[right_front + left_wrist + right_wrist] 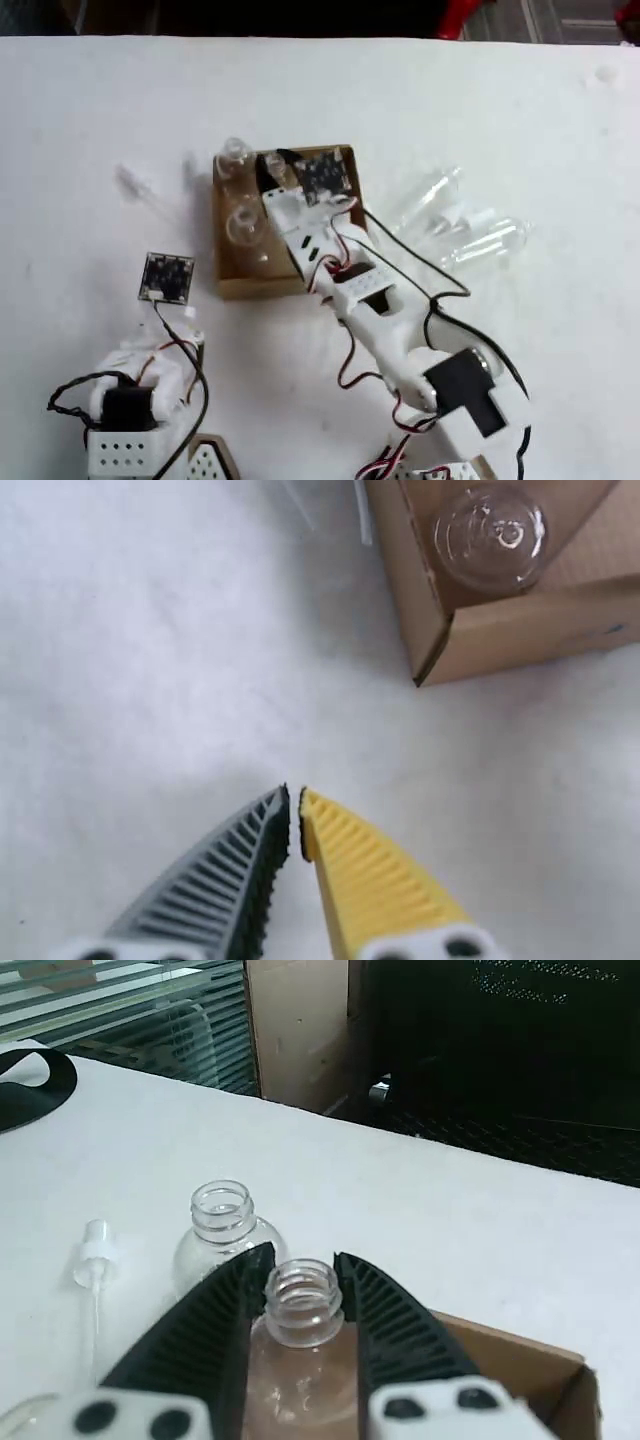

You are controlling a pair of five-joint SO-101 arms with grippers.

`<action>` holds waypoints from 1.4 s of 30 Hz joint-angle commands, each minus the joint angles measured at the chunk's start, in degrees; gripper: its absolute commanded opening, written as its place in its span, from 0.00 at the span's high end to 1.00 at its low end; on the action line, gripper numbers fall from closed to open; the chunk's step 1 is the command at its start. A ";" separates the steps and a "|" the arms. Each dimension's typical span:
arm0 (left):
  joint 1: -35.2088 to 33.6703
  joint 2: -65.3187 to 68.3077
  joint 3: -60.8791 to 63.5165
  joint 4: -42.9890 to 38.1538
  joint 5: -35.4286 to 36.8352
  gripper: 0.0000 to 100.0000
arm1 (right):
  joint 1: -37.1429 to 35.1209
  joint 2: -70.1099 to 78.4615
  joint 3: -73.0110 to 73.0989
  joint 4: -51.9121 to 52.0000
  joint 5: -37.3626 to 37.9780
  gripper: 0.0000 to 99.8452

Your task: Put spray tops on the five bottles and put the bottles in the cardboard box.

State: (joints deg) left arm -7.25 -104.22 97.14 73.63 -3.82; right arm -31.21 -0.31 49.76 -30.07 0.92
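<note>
Looking down from up high, I am seeing the cardboard box [260, 287] sitting in the middle of the white table [100, 100]. The right arm [400, 340] is stretching over the box, and the right gripper [272, 188] is hanging down into it; from up here I cannot tell how wide it is. One clear bottle [243, 222] is standing in the box with no top on. A corner bottle [235, 155] is standing at the box's far left corner. A few lying bottles [470, 225] are resting on their sides on the table to the right of the box, close together. A spray top [140, 185] is lying on the table to the left of the box. The left arm [125, 410] is sitting low at the near left. Looking along the left wrist, the left gripper [293, 802] is hanging over bare table. Its grey and yellow fingers are nearly touching, with just a thin gap, and they are holding nothing. A corner of the box is showing nearby, with a bottle inside seen from above. Looking along the right wrist, the two black fingers [215, 1330] are hugging the neck of an open bottle [303, 1305], one on each side, touching it. A second bottle [225, 1225] is standing just behind it, also with no top.
</note>
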 commanded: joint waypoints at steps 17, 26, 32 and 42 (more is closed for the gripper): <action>-1.10 -0.57 -0.18 0.09 0.79 0.98 | 1.01 -3.21 -0.18 2.07 -0.62 0.87; -0.84 -0.57 -0.18 0.09 0.79 0.98 | 1.01 -3.30 0.00 2.24 -0.62 0.83; -0.84 -0.57 -0.18 0.09 0.79 0.98 | 1.01 -3.82 0.00 2.24 -0.62 0.82; -0.75 -0.57 -0.18 0.09 0.79 0.98 | 1.10 -16.48 0.09 10.51 -0.97 0.82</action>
State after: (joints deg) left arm -7.52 -104.22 97.14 73.63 -3.82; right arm -30.95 -11.91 52.40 -23.47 0.48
